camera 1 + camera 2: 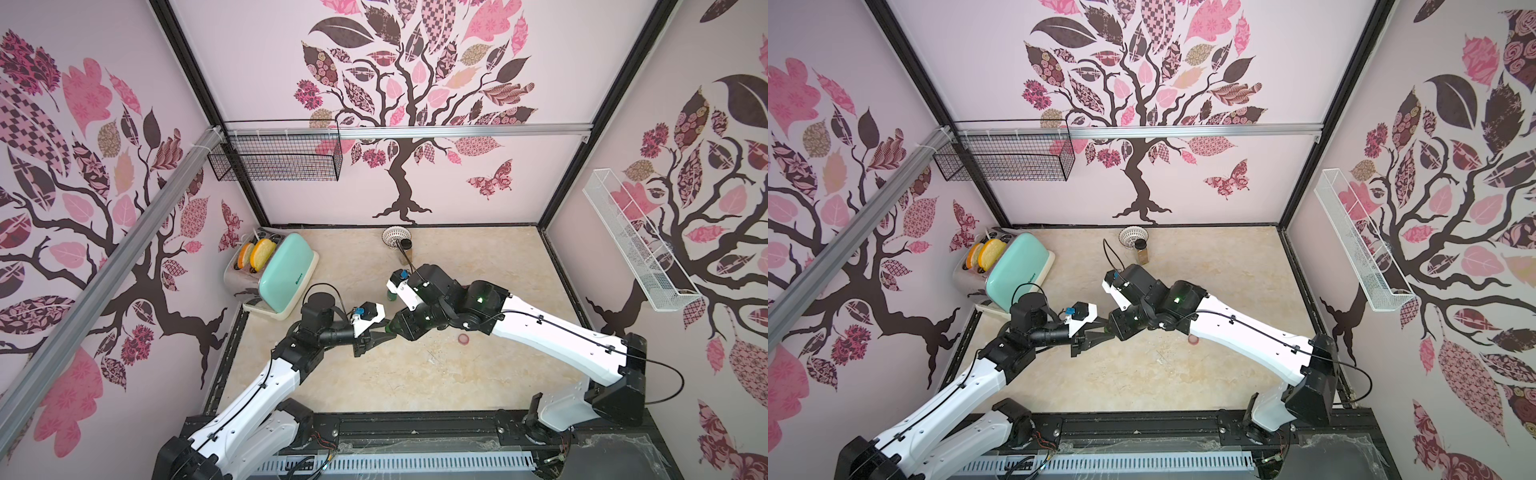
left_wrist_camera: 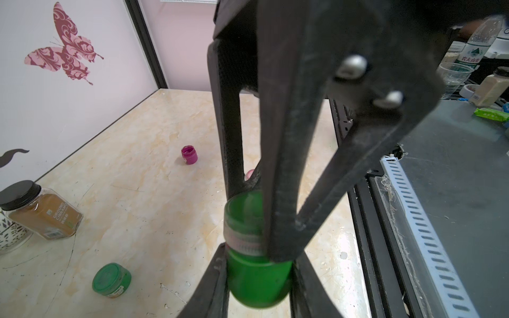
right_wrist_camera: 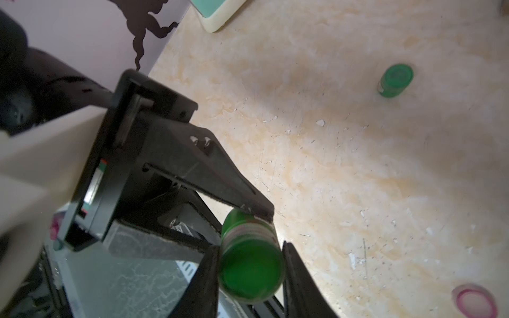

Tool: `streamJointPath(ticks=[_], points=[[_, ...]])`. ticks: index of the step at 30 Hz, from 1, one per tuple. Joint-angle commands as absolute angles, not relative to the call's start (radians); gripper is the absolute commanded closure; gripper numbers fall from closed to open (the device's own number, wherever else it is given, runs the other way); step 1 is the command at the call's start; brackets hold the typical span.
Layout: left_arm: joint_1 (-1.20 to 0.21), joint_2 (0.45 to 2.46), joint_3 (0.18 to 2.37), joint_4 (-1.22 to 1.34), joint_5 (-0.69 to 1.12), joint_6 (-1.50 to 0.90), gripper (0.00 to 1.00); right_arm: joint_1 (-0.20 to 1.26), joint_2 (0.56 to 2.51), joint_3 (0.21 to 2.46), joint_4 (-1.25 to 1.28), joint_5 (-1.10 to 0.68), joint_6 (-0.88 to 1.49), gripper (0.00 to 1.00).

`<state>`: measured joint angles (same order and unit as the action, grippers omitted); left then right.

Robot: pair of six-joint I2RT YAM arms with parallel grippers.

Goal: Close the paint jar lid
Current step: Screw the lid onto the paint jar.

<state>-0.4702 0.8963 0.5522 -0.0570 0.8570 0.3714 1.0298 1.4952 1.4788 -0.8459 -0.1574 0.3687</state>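
I had the green paint jar [image 2: 256,286] lifted off the marble-look tabletop [image 1: 415,374], near its middle, pinched between both arms. The left gripper [image 2: 259,264] was clamped tight on one end and the right gripper [image 3: 249,258] on the opposite end. The two tools met nose to nose, with a pale label band showing between the grips. I could not tell which end was the lid, or whether it was seated.

Under the jar I saw only scuffed tabletop. The broad front stretch ran open to the black frame rail [image 1: 415,424] at the near edge.

A second green jar [image 2: 111,279] stood closed on the table a little behind the held one. An open magenta jar [image 2: 189,155] stood apart from it, and a loose pink lid [image 1: 464,339] lay just beside the right forearm.

Toward the back wall, a ground cinnamon jar [image 1: 406,249] stood just beside a white strainer basket [image 1: 394,236]. A toaster [image 1: 245,266] and a mint-green box [image 1: 286,270] filled the rear left corner. The box's edge was close to the left arm's wrist joint.
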Motion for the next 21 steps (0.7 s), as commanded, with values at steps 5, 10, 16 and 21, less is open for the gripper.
streamJointPath(ticks=[5,10,16,21], points=[[-0.486,0.866,0.575,0.061,0.902,0.388,0.82,1.052,1.527,1.486,-0.792,-0.175,0.566,0.72],[-0.485,0.87,0.577,0.057,0.905,0.39,0.82,1.049,1.515,1.529,-0.841,-0.12,0.513,0.61],[-0.485,0.87,0.576,0.055,0.905,0.389,0.82,1.008,1.443,1.55,-0.859,-0.068,0.421,0.42],[-0.485,0.871,0.577,0.055,0.91,0.39,0.82,0.959,1.358,1.538,-0.831,-0.069,0.32,0.31]])
